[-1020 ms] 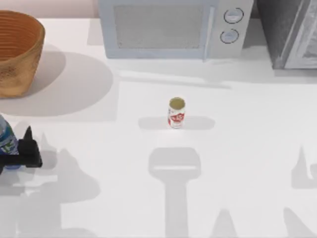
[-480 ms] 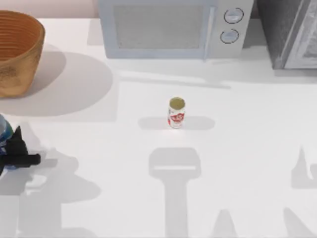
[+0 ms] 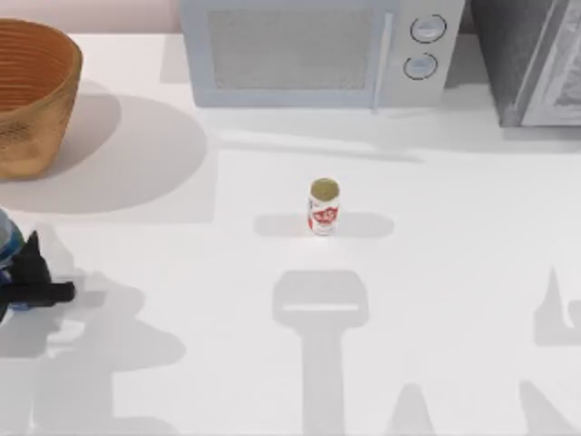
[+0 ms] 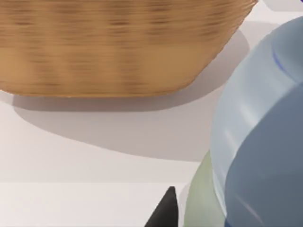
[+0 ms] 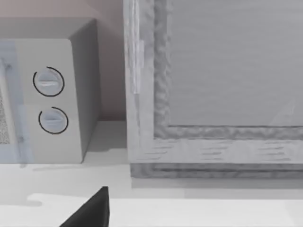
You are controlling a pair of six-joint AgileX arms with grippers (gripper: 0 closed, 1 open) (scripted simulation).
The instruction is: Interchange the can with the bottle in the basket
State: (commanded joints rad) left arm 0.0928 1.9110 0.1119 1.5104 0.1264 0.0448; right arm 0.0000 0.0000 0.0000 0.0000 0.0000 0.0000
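The can (image 3: pixel 323 207), red and white with a dull gold top, stands upright alone at the table's middle. The orange-brown wicker basket (image 3: pixel 32 86) sits at the far left corner, and its ribbed wall (image 4: pixel 118 47) rises close ahead in the left wrist view. My left gripper (image 3: pixel 29 275) is at the table's left edge, in front of the basket, shut on the translucent blue bottle (image 3: pixel 6 241). That bottle (image 4: pixel 260 142) looms large and tilted in the left wrist view beside one dark fingertip (image 4: pixel 163 215). The basket's inside is hidden.
A white microwave (image 3: pixel 309 50) stands along the back edge, with its two dials (image 5: pixel 49 99) near my parked right arm. A grey cabinet (image 3: pixel 536 59) fills the back right corner. One fingertip (image 5: pixel 94 210) of the open right gripper shows.
My left gripper has shifted left with the bottle, toward the table's left edge, and turned a little. In the last half second it has barely moved. The can has not moved.
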